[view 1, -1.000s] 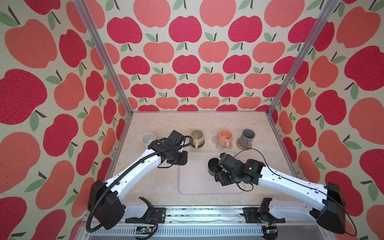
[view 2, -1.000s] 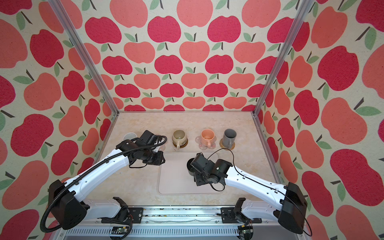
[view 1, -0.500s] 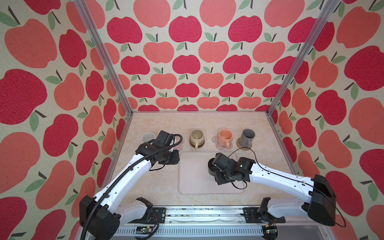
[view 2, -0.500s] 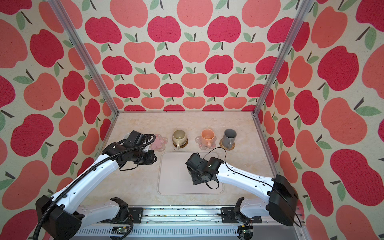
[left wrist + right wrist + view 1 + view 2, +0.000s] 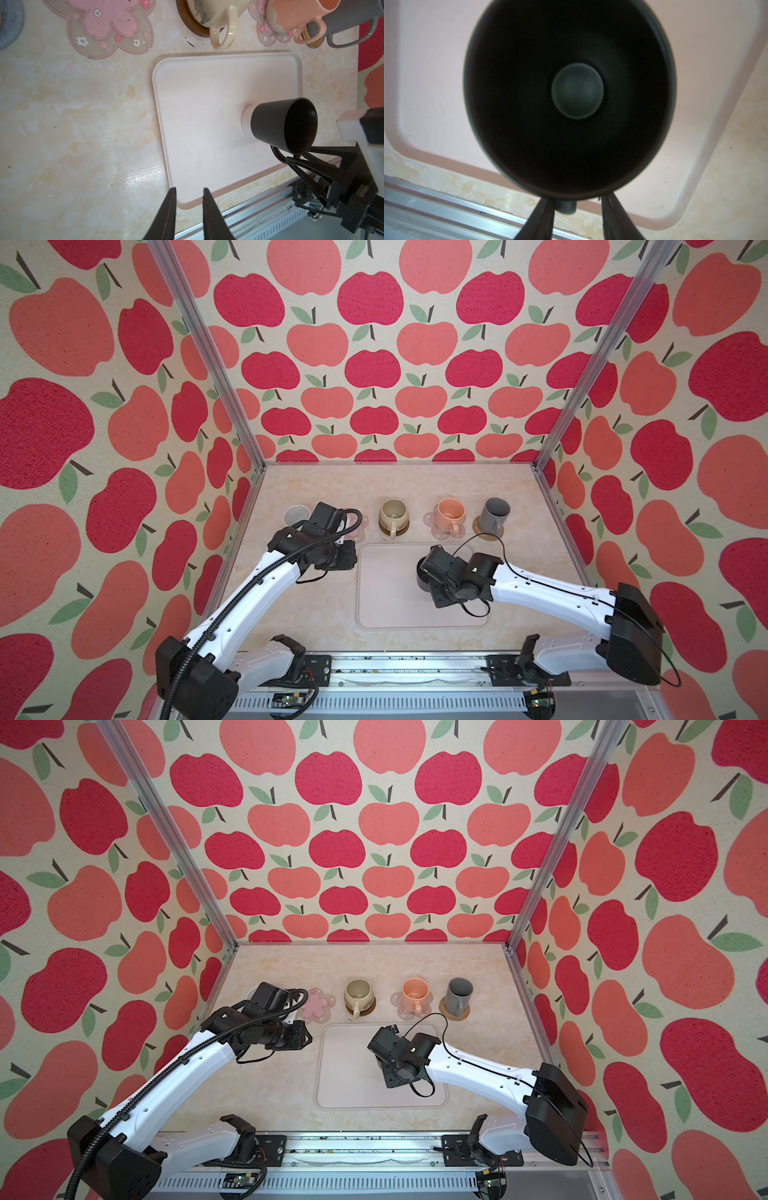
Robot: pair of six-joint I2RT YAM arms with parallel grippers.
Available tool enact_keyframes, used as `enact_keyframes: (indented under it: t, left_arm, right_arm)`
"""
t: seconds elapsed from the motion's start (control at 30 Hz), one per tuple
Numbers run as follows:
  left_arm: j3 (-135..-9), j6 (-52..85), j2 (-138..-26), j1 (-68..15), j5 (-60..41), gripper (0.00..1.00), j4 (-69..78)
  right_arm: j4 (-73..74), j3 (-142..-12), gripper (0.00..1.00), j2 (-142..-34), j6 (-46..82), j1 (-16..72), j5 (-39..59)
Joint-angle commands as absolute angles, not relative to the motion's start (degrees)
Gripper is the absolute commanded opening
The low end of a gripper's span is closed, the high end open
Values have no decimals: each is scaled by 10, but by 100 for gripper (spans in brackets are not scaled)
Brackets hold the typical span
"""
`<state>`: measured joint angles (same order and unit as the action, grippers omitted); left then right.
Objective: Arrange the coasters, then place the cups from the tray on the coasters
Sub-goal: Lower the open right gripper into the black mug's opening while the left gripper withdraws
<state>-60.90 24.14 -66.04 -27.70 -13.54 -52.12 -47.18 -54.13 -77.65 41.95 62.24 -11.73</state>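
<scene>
The black cup [image 5: 278,122] stands upright on the pale tray [image 5: 390,605], toward its right side. My right gripper [image 5: 576,199] hangs over the cup with its fingers either side of the handle. One finger touches the handle and the other stands apart, so it is open. Along the row behind the tray, the cream cup [image 5: 392,514] sits on the brown coaster, the peach cup [image 5: 451,512] on a pink flower coaster and the grey cup [image 5: 494,514] on the rattan coaster. A second pink flower coaster [image 5: 318,1004] lies bare. My left gripper [image 5: 189,190] is partly open and holds nothing, left of the tray.
A white cup [image 5: 296,514] stands at the row's far left, half hidden behind my left arm. The edge of a grey crocheted coaster [image 5: 8,25] shows there. The metal rail [image 5: 395,672] runs along the near edge, and the patterned walls close in on three sides.
My left arm has drawn back from the row, uncovering the bare pink flower coaster. My right gripper has shifted slightly left over the black cup and its fingers have narrowed round the handle.
</scene>
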Motion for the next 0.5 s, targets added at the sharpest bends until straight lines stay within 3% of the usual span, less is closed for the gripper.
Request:
enact_keyframes:
  t: [0.0, 0.47]
  left_arm:
    - [-606, 246, -665, -274, -142, 25, -535]
    - [-606, 250, -679, -274, -150, 25, -534]
  right_arm:
    - [-496, -545, 38, -780, 428, 624, -140]
    - [-443, -543, 39, -795, 372, 611, -116]
